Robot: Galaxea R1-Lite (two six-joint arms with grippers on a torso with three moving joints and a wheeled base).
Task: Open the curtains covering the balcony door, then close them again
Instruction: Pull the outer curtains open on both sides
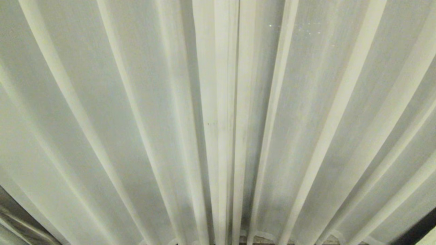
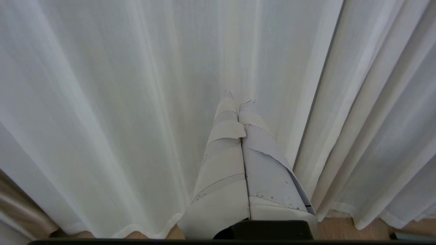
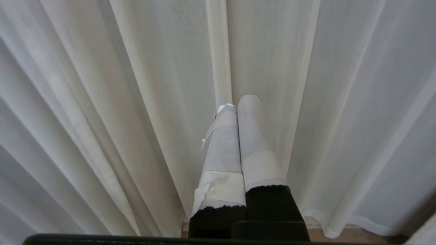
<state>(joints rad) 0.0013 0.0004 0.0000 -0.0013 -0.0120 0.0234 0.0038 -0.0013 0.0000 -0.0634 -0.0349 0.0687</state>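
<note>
The curtains [image 1: 218, 122] hang drawn right in front of me, pleats running floor to ceiling, their meeting seam [image 1: 236, 102] dead ahead. My left hand [image 2: 238, 98] sits pressed together, gripping nothing, with that seam [image 2: 320, 102] just off to its inner side; my right hand [image 3: 238, 102] is likewise together and empty. The left looks nearer the seam, I think.
</note>
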